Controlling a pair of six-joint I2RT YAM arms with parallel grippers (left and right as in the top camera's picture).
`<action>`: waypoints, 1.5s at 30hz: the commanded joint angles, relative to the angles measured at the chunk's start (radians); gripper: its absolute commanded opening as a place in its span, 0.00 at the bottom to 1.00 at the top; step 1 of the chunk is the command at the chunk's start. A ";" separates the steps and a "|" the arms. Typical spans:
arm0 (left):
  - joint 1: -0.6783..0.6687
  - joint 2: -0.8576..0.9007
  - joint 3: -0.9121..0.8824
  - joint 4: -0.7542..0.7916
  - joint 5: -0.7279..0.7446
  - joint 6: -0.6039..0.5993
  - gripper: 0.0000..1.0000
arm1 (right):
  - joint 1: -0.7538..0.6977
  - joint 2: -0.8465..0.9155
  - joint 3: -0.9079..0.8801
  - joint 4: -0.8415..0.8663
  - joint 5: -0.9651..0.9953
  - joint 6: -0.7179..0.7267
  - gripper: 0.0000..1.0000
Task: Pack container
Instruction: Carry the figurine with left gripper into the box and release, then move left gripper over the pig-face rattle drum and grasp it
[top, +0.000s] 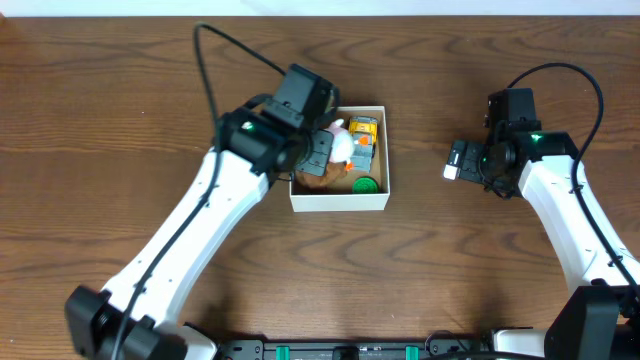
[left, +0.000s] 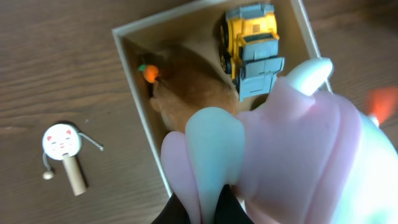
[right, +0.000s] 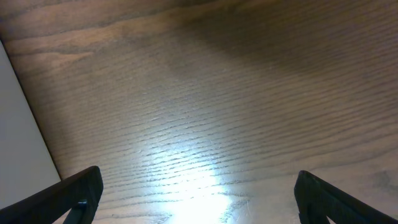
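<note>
The container (top: 340, 200) is a square white-walled box with a brown inside, at the table's middle. In it lie a yellow and grey toy truck (top: 362, 135), a brown plush (top: 318, 180) and a green round piece (top: 366, 184). My left gripper (top: 322, 150) is shut on a pink and white plush toy (top: 343, 146) and holds it over the box. In the left wrist view the jaws (left: 199, 189) pinch the plush's (left: 298, 143) teal-lined ear above the container (left: 139, 106), truck (left: 252, 46) and brown plush (left: 193, 84). My right gripper (top: 455, 160) is open and empty, right of the box.
A small rattle drum with a cat face (left: 62, 142) lies on the table just outside the box's left wall; the left arm hides it in the overhead view. The right wrist view shows bare wood between the open fingers (right: 199, 199) and a white edge (right: 18, 137) at left.
</note>
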 joint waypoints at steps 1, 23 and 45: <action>0.002 0.064 0.007 0.010 -0.004 0.025 0.06 | -0.007 0.001 -0.001 0.000 0.004 -0.006 0.99; -0.062 0.235 0.007 0.063 0.051 0.011 0.65 | -0.007 0.001 -0.001 -0.003 0.004 -0.005 0.99; 0.277 0.000 0.007 0.024 -0.020 -0.052 0.98 | -0.007 0.001 -0.001 -0.004 0.004 -0.006 0.99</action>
